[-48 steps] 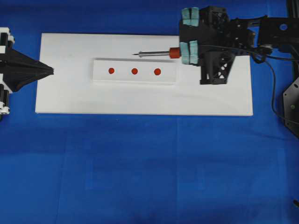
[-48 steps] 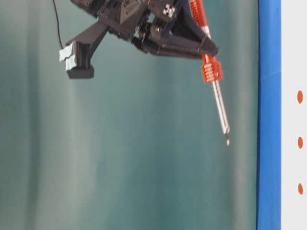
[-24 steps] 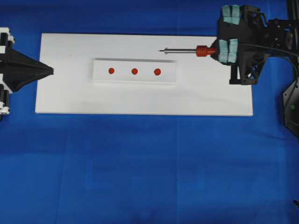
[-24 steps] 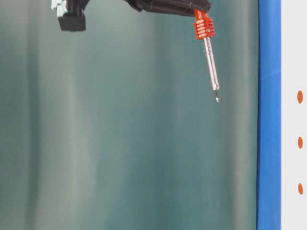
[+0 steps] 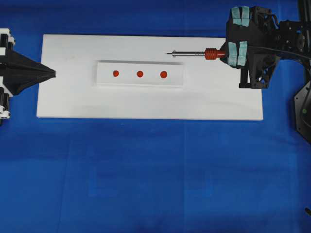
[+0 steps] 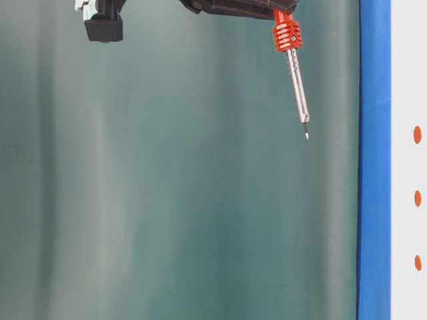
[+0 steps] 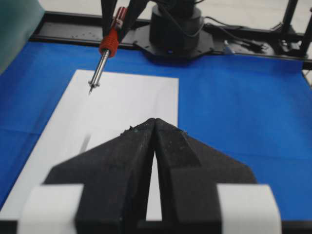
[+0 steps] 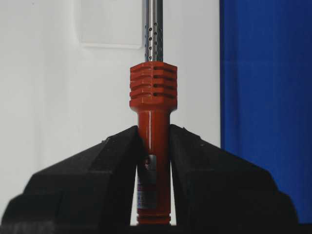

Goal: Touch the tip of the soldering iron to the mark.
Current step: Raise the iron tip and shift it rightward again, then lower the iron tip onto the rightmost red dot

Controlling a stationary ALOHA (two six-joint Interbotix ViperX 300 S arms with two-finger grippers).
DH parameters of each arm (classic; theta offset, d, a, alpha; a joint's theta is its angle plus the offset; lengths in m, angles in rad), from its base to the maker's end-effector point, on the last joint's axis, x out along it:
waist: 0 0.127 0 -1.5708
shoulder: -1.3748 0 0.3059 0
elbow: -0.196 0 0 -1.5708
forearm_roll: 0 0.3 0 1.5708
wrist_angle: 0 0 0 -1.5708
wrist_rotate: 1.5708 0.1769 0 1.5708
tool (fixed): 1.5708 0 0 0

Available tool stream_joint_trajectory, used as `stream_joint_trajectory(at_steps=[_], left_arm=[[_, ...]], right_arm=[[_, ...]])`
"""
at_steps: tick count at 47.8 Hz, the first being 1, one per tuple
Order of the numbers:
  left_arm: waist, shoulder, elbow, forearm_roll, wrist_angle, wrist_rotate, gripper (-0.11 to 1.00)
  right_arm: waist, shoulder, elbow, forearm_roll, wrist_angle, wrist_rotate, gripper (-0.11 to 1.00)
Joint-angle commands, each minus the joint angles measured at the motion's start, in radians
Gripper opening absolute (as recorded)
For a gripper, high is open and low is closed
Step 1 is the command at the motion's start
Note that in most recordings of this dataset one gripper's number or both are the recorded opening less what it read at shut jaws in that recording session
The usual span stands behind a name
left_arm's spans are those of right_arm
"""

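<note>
The soldering iron (image 5: 199, 54) is clamped by its handle in the right fingers (image 8: 153, 161), held high, beside the strip. The left fingers (image 7: 154, 141) are pressed together, empty. The tip should be lowered slowly onto the right-hand mark, avoiding the other dots.

My right claw (image 8: 153, 161) is matt black plastic, faintly grainy; the soldering iron (image 8: 153, 122) in it has a smooth, slightly glossy red-orange plastic handle and a polished, perforated metal shaft; the board (image 5: 73, 97) looks matt white; the worktop (image 5: 155, 170) wears creased blue cloth.
</note>
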Motion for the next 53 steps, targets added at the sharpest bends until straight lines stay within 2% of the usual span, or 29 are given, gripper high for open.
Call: stream_joint_trajectory(at_steps=[1,17,35,53], left_arm=[[0.002,0.003,-0.009,0.000,-0.011,-0.002,0.00],[0.003,0.003,-0.011,0.000,-0.014,-0.002,0.00],[0.002,0.005,-0.009,0.000,-0.023,-0.002,0.00],[0.002,0.003,-0.009,0.000,-0.020,-0.002,0.00]], right_arm=[[-0.002,-0.002,-0.009,-0.002,-0.008,0.002,0.06],[0.005,0.034,0.017,0.003,-0.035,0.002,0.06],[0.015,0.146,0.051,0.014,-0.121,0.002,0.06],[0.017,0.227,0.052,0.014,-0.150,0.002,0.06]])
